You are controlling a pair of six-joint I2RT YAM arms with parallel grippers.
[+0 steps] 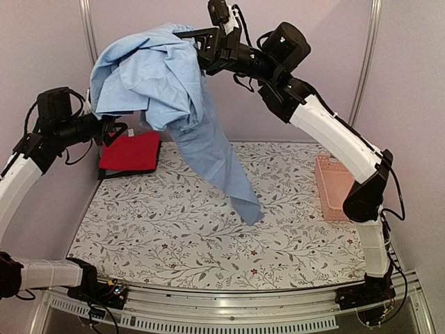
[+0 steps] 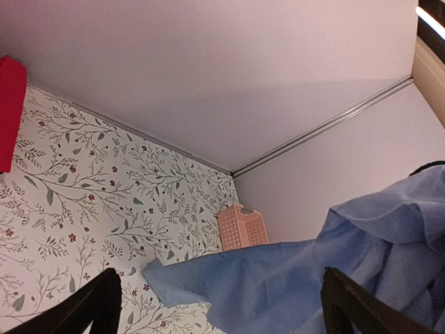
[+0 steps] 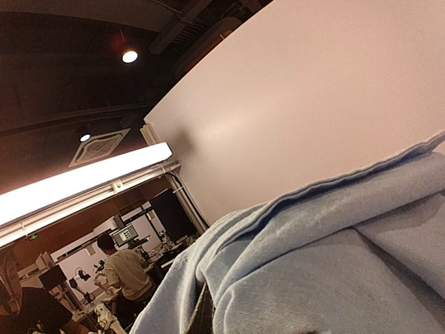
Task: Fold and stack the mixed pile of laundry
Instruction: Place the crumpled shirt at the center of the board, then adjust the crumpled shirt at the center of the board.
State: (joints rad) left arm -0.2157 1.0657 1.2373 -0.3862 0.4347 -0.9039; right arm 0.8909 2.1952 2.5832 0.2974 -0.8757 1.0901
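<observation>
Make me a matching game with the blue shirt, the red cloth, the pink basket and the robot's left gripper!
Things:
1. light blue cloth shirt
2. bright red folded cloth garment
3. pink slatted plastic basket
4. left gripper

Places or states:
A. open, holding nothing
B. lying flat, far left
C. hanging up in the air
D. at the right side

Pairs: 1-C, 2-B, 3-D, 4-A

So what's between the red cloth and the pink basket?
In the top view, just the blue shirt, hanging from the right gripper down over the flowered tablecloth.

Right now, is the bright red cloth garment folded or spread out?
Folded: the bright red cloth garment lies as a neat flat rectangle on top of a dark folded cloth.
</observation>
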